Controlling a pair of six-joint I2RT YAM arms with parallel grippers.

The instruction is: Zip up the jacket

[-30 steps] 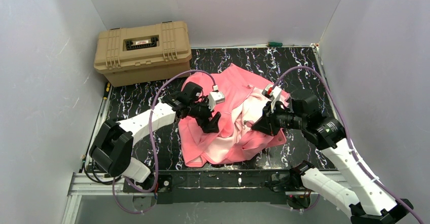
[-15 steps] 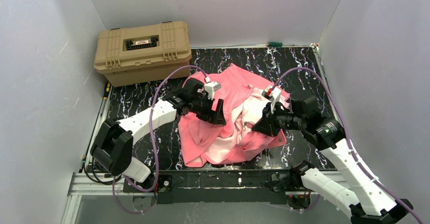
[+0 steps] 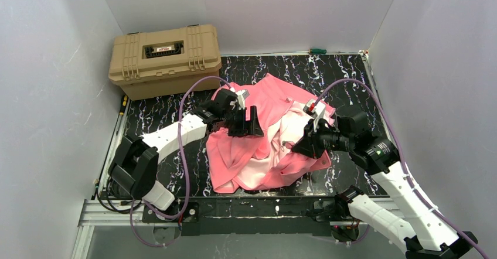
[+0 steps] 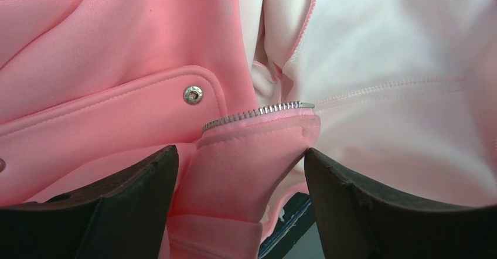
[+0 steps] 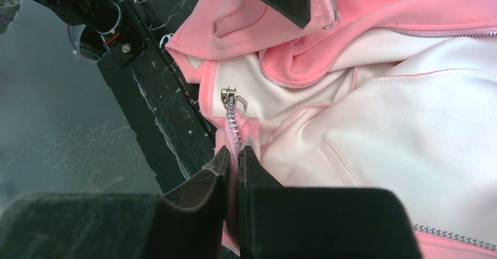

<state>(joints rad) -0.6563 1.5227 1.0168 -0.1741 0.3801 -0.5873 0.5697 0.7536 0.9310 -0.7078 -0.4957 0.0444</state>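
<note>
jacket point(image 3: 266, 104) crumpled mid table point(image 3: 158, 118), unzipped, lining up; tan case point(image 3: 165, 60) at its 10 o'clock. left gripper point(image 4: 240, 177) jaws apart, straddling zipper-edge fold point(image 4: 258, 133), 9 o'clock side. right gripper point(image 5: 236, 153) pinched on zipper tape point(image 5: 234, 121) just below slider point(image 5: 230, 98), 3 o'clock side.

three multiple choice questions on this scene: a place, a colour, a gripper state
1. The tan case stands: A) far left on the table B) near right C) centre front
2. Colour of the jacket lining: A) black B) pale pink C) green
3. The right gripper is: A) open B) out of view C) shut on the zipper edge
Answers: A, the top view shows it far left; B, the open front shows it; C, its fingers pinch it.
</note>
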